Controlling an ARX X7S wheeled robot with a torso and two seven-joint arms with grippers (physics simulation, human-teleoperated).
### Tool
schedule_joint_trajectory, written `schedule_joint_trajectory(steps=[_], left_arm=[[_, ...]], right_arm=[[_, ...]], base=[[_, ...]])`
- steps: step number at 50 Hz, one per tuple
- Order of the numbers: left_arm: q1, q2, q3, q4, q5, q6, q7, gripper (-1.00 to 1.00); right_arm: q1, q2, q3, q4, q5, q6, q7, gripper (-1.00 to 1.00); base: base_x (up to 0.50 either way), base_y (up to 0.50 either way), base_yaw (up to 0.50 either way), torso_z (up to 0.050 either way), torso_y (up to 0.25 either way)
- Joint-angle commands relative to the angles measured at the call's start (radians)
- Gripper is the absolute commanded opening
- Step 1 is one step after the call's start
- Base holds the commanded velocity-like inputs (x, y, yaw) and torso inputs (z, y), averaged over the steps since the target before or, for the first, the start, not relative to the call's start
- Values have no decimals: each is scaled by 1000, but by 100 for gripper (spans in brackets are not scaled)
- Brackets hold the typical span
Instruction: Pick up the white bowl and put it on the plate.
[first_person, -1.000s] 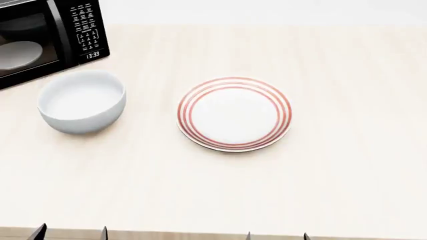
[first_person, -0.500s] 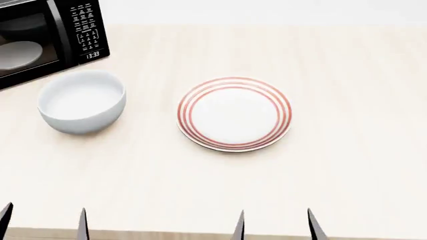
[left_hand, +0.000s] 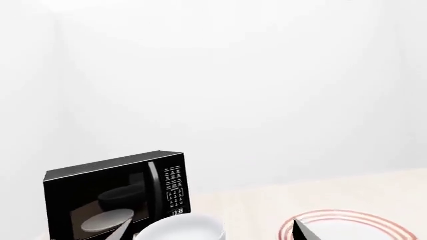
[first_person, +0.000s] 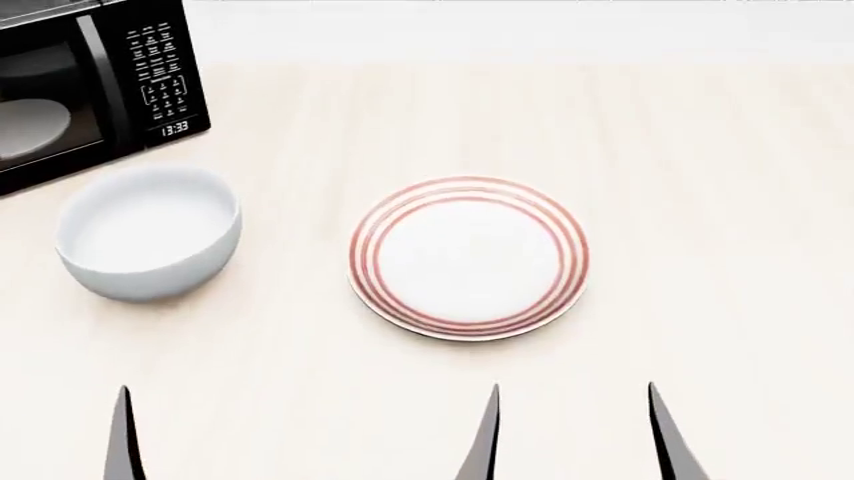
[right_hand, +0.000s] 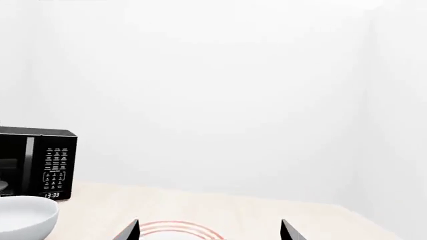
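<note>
Deep glossy white bowl (first_person: 148, 232) left of red-ringed plate (first_person: 467, 258), near black microwave (first_person: 91, 88); left gripper (first_person: 54, 440) and right gripper (first_person: 571, 435) spread, empty; approach should straddle the rim.

Visible parts: only fingertips are seen; arms, torso and base are hidden in every view.
Left gripper (first_person: 67, 450): one dark, thin, pointed blade is shown in the head view; two grey-black wedge tips are shown in the left wrist view (left_hand: 210, 232).
Right gripper (first_person: 574, 435): two slim, tapering fingers are seen, dark grey to black, with sharp points.
Right wrist view (right_hand: 210, 230): two black triangular tips are shown.
Surface: a plain matte finish is seen; markings, screws and cables cannot be made out.
</note>
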Motion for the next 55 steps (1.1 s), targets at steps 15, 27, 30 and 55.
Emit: schedule_joint_trajectory(steps=[15, 27, 30, 55], left_arm=[[2, -5, -17, 30, -13, -12, 2, 100], [3, -16, -16, 29, -19, -11, -11, 100], [4, -19, -14, 28, -18, -10, -14, 100], [-6, -49, -25, 157, -51, -150, -7, 100]], right_arm=[[1, 13, 7, -19, -6, 4, 17, 100], [2, 26, -4, -9, -4, 1, 31, 100], [2, 29, -10, -10, -6, -1, 34, 100], [1, 56, -44, 10, -9, -26, 47, 100]], base=[[500, 0, 0, 0, 0], [500, 0, 0, 0, 0], [500, 0, 0, 0, 0], [40, 0, 0, 0, 1]])
